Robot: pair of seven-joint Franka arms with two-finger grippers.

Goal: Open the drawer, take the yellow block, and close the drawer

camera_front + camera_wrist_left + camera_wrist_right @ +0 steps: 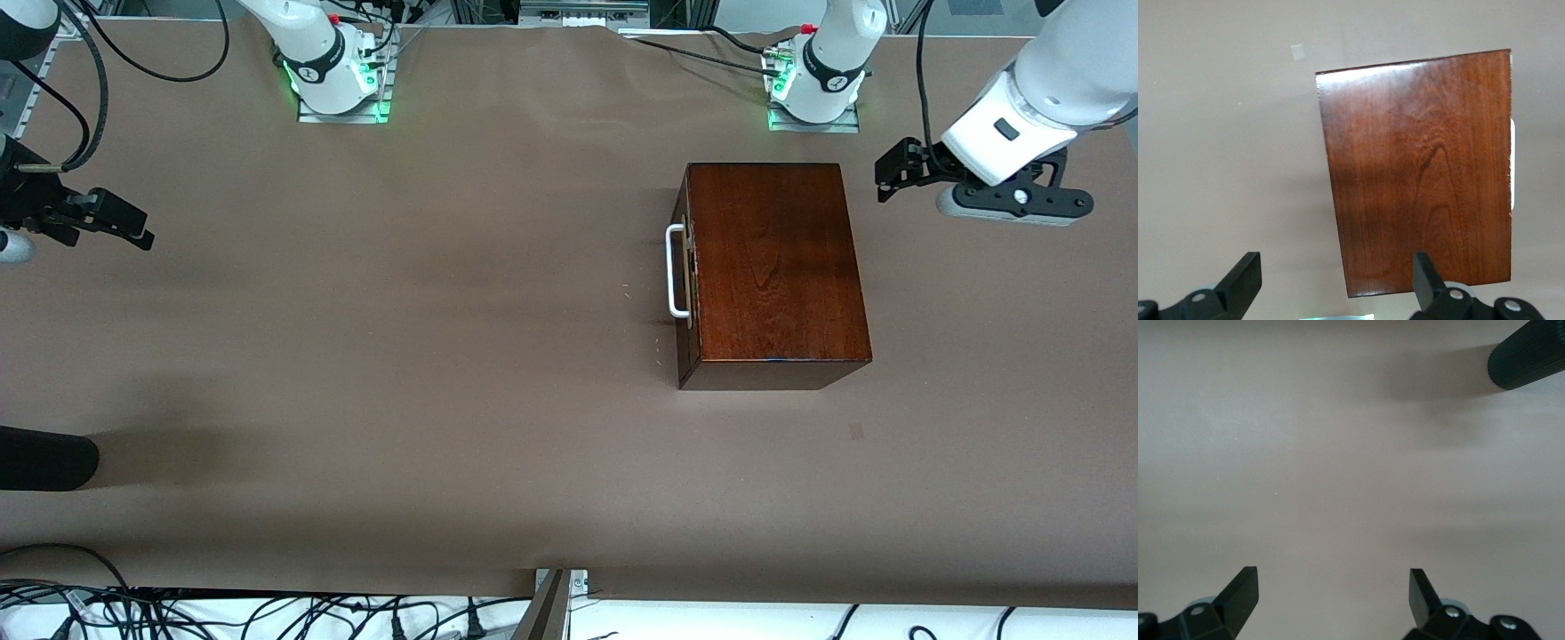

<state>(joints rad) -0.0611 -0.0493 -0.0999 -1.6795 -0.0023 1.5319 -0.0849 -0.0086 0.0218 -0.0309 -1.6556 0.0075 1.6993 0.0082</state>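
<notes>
Front view, from the right arm's end across to the left arm's: the right gripper [133, 233] hangs over the bare brown surface [400, 356] close to that end's edge, fingers spread wide and holding nothing; the right wrist view shows only bare surface between them. A dark ribbed cylinder [44, 458] pokes in over the same edge, nearer the front camera. Open room fills the whole middle.

Toward the left arm's end stands the wooden box [773, 267], its drawer [685, 276] shut, the white handle [676, 271] facing the middle of the surface. The yellow block is not visible anywhere; presumably it lies inside the shut drawer. The left gripper [889, 173] hovers over the surface just off the box's corner nearest the left arm's base, fingers fully apart and empty; the left wrist view looks down on the box's top.

Likely trouble: the box looks free-standing, so a pull on the handle may drag the whole box rather than slide the drawer, unless something braces it. The handle sits close against the dark front, leaving little gap for a finger, and a misjudged approach could strike the front. The drawer has ample room to open toward the middle. The edge at the left arm's end is not far from the box.
</notes>
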